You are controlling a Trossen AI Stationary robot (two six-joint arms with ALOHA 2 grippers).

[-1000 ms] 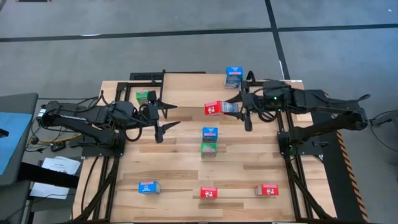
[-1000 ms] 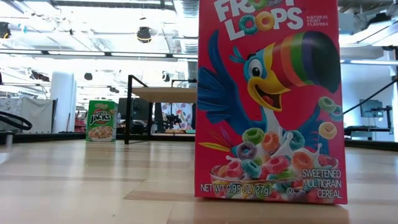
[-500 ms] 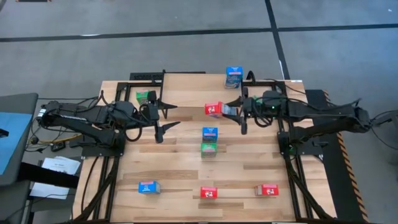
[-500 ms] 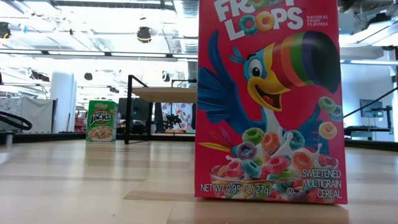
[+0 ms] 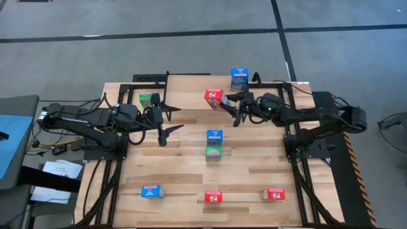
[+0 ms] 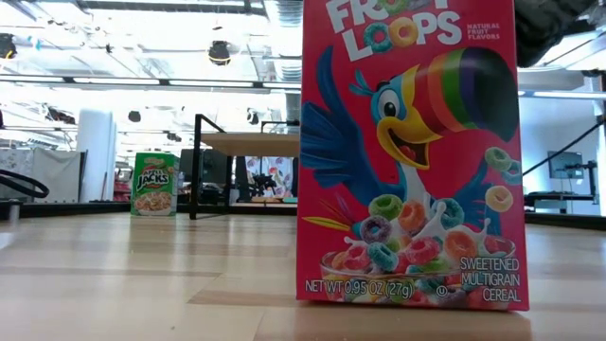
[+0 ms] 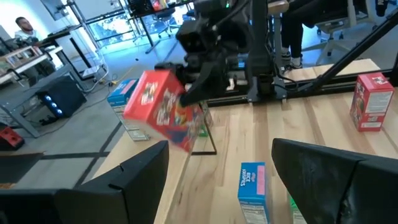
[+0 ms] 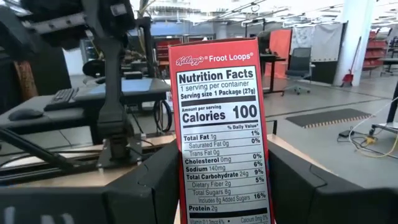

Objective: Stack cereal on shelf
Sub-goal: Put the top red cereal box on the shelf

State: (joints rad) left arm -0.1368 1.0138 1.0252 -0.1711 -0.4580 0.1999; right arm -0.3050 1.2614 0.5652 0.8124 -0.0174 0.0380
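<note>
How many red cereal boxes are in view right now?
3. One red box is held in the right gripper over the shelf; two stand along the table's near edge. None seems hidden.

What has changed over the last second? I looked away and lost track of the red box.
The right gripper, shut on the red box, carried it toward the far edge, over the shelf. The left gripper and the other boxes stayed put.
</note>
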